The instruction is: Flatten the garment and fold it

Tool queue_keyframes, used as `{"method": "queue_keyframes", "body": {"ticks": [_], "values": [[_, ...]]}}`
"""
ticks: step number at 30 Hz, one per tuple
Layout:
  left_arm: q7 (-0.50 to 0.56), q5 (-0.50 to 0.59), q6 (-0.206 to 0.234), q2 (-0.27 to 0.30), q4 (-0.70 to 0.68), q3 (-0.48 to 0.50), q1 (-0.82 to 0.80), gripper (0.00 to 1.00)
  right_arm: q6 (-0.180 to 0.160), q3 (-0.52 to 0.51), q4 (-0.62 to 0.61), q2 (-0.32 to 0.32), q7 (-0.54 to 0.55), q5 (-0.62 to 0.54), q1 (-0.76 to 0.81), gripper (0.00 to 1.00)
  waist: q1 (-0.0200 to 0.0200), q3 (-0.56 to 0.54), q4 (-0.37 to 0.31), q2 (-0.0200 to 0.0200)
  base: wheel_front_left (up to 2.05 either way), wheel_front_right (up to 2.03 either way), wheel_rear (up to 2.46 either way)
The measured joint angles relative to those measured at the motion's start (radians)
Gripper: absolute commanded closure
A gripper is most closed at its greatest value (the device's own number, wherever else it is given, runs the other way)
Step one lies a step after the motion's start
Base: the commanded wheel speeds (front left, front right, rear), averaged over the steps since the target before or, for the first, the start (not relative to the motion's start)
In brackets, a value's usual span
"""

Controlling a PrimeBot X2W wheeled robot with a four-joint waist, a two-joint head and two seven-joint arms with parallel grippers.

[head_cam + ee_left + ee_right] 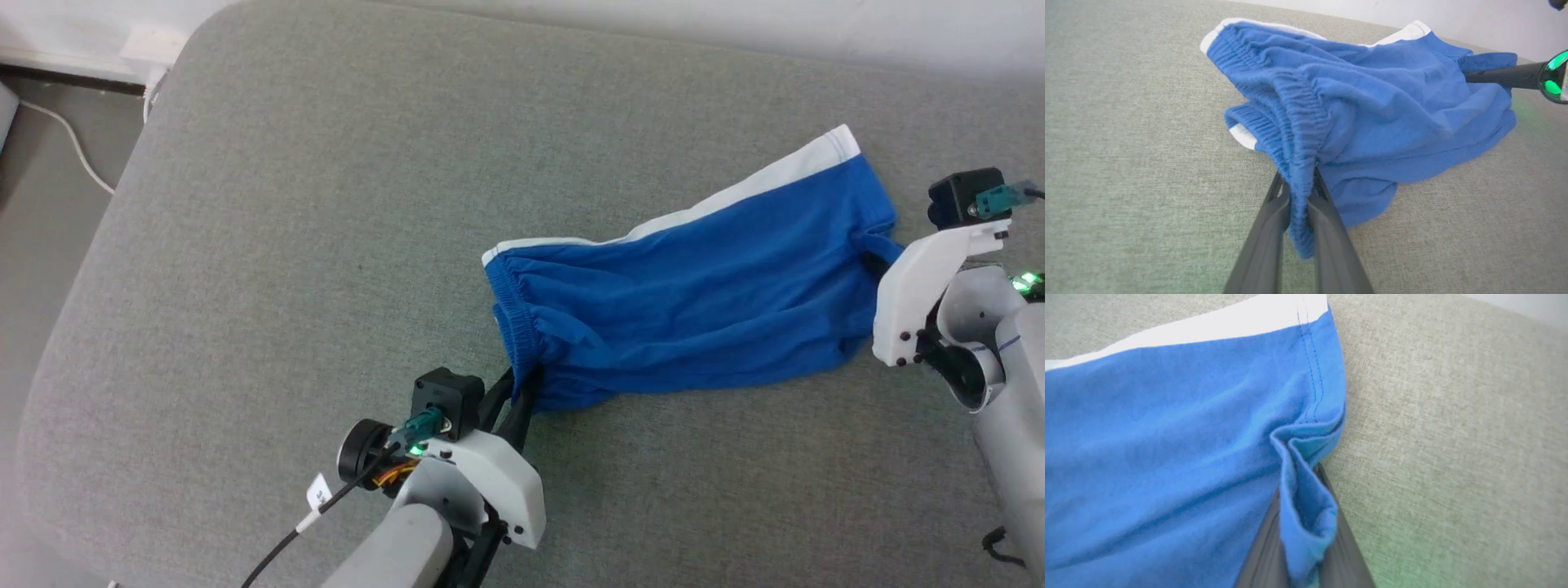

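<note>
The blue athletic shorts (702,302) lie extended on the grey fabric surface (286,245), spanning the gap between the two hands. The left hand (1302,183) is closed on the gathered elastic waistband (1298,118). The right hand (1306,486) is closed on a fold of the leg hem (1311,375).

Handling, as judged: light, soft, limp cloth that sags and wrinkles between grips and is not fragile. The thick ribbed waistband should resist slipping. The thin hem fold may pull free under tension. Preferred holds are the waistband and hem corners, just ahead of each hand, near the white side stripe (735,192).
</note>
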Motion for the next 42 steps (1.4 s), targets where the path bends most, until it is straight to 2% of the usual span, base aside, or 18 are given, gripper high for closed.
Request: {"method": "queue_keyframes", "body": {"ticks": [7,14,18,22,26,33,42], "values": [[0.009,-0.012,0.005,0.033,0.004,0.018,0.003,1.0,0.0,0.026,-0.005,-0.021,-0.075,0.063,0.063,1.0,0.0,-0.046,-0.022,0.0,0.0,0.0,0.0],[0.053,-0.031,0.005,0.09,-0.013,0.019,0.062,1.0,0.001,-0.016,-0.089,-0.011,-0.132,0.144,0.208,1.0,0.0,-0.111,-0.055,0.0,0.0,0.0,0.0],[0.077,-0.042,0.004,0.112,-0.037,0.012,0.106,1.0,0.001,-0.086,-0.16,0.022,-0.169,0.156,0.309,1.0,-0.0001,-0.147,-0.085,0.0,0.0,0.0,0.0],[0.093,-0.055,0.005,0.13,-0.06,0.003,0.149,1.0,0.0,-0.154,-0.251,0.082,-0.2,0.149,0.43,1.0,-0.0002,-0.177,-0.12,0.0,0.0,0.0,0.0],[0.105,-0.062,0.003,0.141,-0.077,-0.01,0.172,1.0,0.0,-0.196,-0.362,0.145,-0.199,0.139,0.552,1.0,-0.0002,-0.198,-0.157,0.0,0.0,0.0,0.0],[0.113,-0.077,-0.005,0.147,-0.063,-0.026,0.205,1.0,-0.001,-0.265,-0.518,0.227,-0.16,0.056,0.723,1.0,-0.0002,-0.219,-0.207,0.0,0.0,0.0,0.0],[0.12,-0.11,-0.02,0.138,0.004,-0.026,0.216,1.0,-0.001,-0.293,-0.542,0.267,-0.143,0.026,0.767,1.0,-0.0001,-0.221,-0.215,0.0,0.0,0.0,0.0]]}}
